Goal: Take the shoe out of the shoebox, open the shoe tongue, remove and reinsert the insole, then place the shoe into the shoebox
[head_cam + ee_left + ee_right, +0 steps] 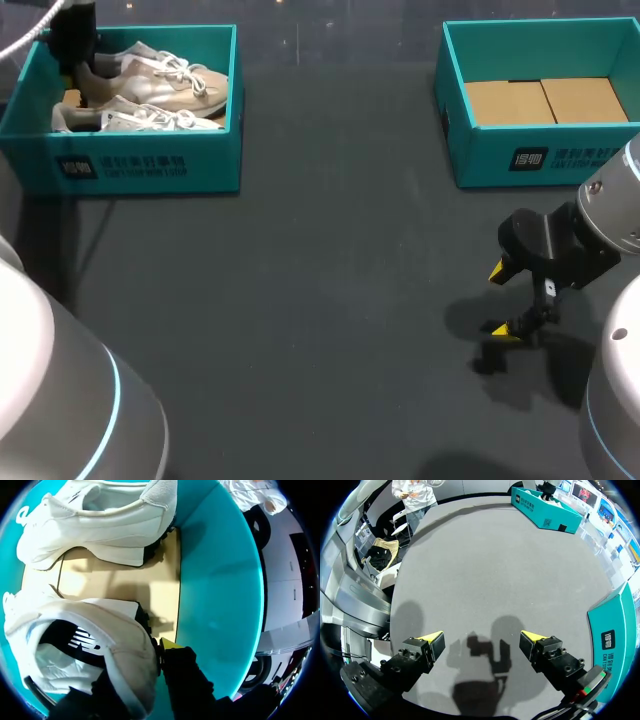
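A teal shoebox [140,165] at the table's far left holds two pale shoes [165,90] lying side by side. My left gripper [78,55] reaches down into the box at the shoes' heel end. In the left wrist view it [137,662] is shut on the heel collar of a white shoe [75,630]: one finger is inside the shoe and the yellow-tipped one outside, next to the teal wall [220,595]. The second shoe [95,525] lies ahead on the cardboard floor. My right gripper [502,300] [481,637] hangs open over bare table, holding nothing.
A second teal shoebox [540,160] [612,630] stands at the far right with only a cardboard floor inside, just beyond my right gripper. The dark table [320,300] stretches between the two boxes. The left shoebox [545,515] shows far ahead of the right gripper.
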Available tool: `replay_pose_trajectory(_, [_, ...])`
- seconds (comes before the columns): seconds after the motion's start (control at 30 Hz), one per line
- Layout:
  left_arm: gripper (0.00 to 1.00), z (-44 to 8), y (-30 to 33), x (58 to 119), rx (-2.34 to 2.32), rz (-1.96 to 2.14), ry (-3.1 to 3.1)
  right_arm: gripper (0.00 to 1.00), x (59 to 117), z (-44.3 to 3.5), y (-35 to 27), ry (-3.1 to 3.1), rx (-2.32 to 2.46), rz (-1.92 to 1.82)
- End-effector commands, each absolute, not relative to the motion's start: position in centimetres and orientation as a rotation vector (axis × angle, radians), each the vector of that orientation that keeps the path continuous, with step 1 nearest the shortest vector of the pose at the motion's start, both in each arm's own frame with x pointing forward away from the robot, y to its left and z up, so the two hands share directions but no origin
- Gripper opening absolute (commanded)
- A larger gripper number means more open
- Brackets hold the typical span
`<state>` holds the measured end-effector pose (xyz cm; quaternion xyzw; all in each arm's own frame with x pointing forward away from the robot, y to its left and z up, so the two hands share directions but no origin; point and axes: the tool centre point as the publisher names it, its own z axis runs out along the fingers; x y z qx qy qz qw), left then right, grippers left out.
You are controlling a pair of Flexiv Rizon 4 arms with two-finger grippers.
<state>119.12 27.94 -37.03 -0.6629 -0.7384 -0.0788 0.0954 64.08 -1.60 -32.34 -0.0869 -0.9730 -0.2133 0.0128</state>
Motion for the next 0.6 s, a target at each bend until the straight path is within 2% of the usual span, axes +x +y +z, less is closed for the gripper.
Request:
replay_pose_trajectory(0.03, [0.09,-37.8,27.9,119.9,-1.96,-0.227,-2.185,1.0,63.9,-32.3,-1.6,-3.036,-0.273,-0.662])
replay_pose_trajectory(0.13, [0.27,-37.8,27.8,119.9,-1.967,-0.218,-2.183,1.0,63.9,-32.3,-1.6,-3.036,-0.273,-0.662])
replay_pose_trajectory(0.43, [0.37,-37.6,27.5,119.9,-1.975,-0.224,-2.184,1.0,63.9,-32.3,-1.6,-3.036,-0.273,-0.662])
replay_pose_trajectory(0.6, [0.49,-36.5,27.3,119.8,-2.003,-0.198,-2.2,1.0,63.9,-32.3,-1.6,-3.036,-0.273,-0.662])
